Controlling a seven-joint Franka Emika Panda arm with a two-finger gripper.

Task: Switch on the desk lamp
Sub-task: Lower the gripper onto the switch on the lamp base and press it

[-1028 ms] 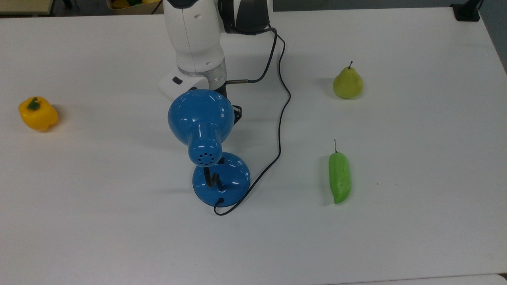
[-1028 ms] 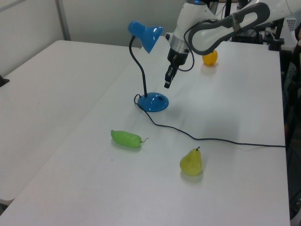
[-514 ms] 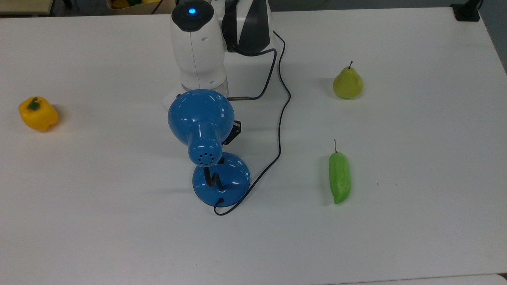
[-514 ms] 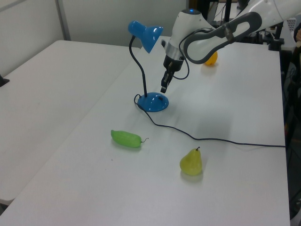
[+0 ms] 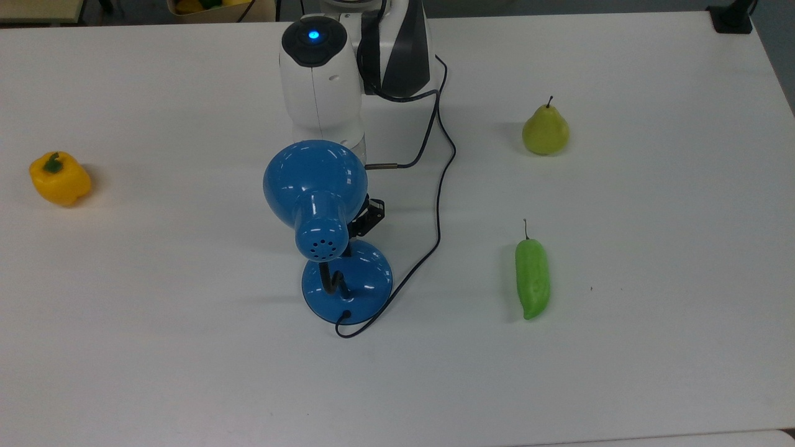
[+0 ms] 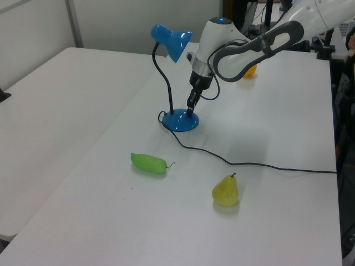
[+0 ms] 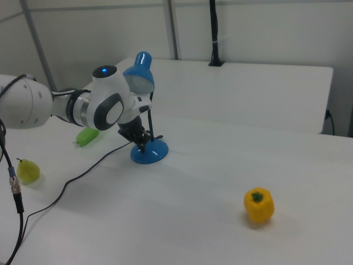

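A wide white counter [image 5: 186, 385] under even indoor light. In the left view, a second white table [image 6: 50, 111] adjoins its left edge. Pale wall panels [image 7: 265, 27] with grey uprights stand behind. A black post [image 7: 214, 33] rises at the far edge.

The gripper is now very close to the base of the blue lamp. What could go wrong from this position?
1. The gripper comes down at a slant onto the desk lamp base; it may push the base sideways instead of pressing.
2. The arm is close beside the bendy neck and could knock it.
3. The cord lies loose near the arm and might snag.
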